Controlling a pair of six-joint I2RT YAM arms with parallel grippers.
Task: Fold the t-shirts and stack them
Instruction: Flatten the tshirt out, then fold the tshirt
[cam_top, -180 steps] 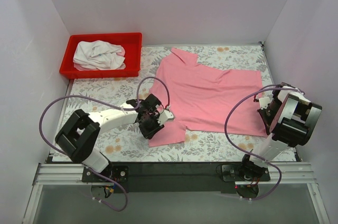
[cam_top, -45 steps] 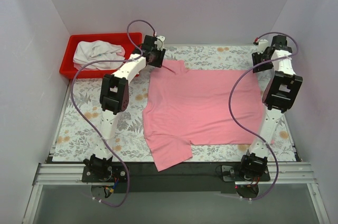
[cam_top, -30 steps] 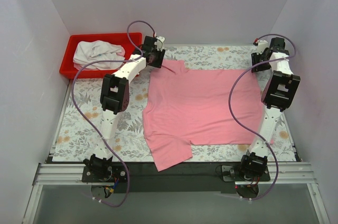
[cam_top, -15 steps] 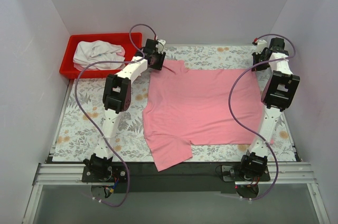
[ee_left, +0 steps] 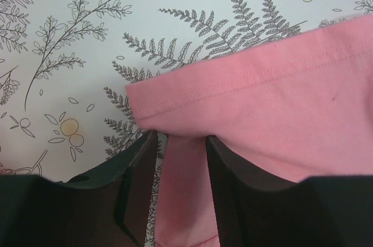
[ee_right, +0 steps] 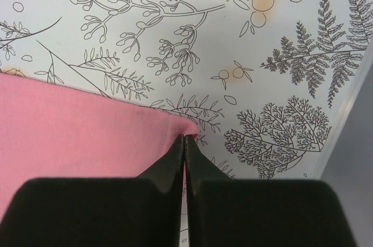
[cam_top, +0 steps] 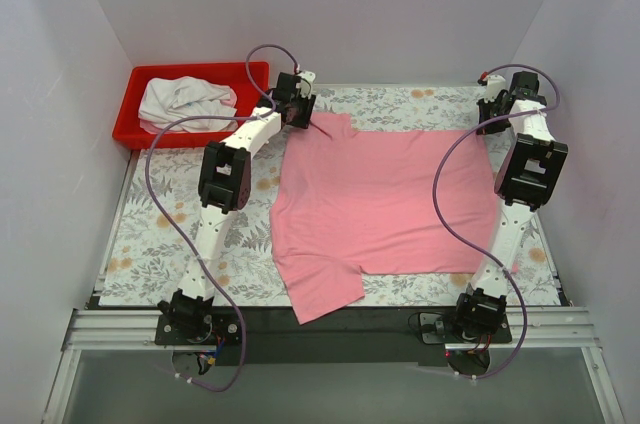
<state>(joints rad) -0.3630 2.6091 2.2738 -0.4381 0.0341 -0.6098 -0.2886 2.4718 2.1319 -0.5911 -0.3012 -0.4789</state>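
Note:
The pink t-shirt [cam_top: 380,204] lies spread on the floral table, one sleeve hanging over the near edge. My left gripper [cam_top: 303,116] is at its far left sleeve. In the left wrist view the fingers [ee_left: 137,159] stand apart around a fold of pink cloth [ee_left: 280,101], so the gripper [ee_left: 180,142] is open. My right gripper [cam_top: 490,124] is at the far right corner. In the right wrist view it [ee_right: 185,137] is shut on the corner of the pink cloth [ee_right: 76,124]. The white t-shirt [cam_top: 185,102] lies crumpled in the red bin.
The red plastic bin [cam_top: 130,134] stands at the far left corner. White walls close in the table on three sides. A metal rail runs along the near edge [cam_top: 320,329]. Both arms stretch far out over the table's sides.
Since six seconds ago both arms have moved to the pink t-shirt's far edge. In the last second the left wrist has shifted slightly right. The right arm has barely moved.

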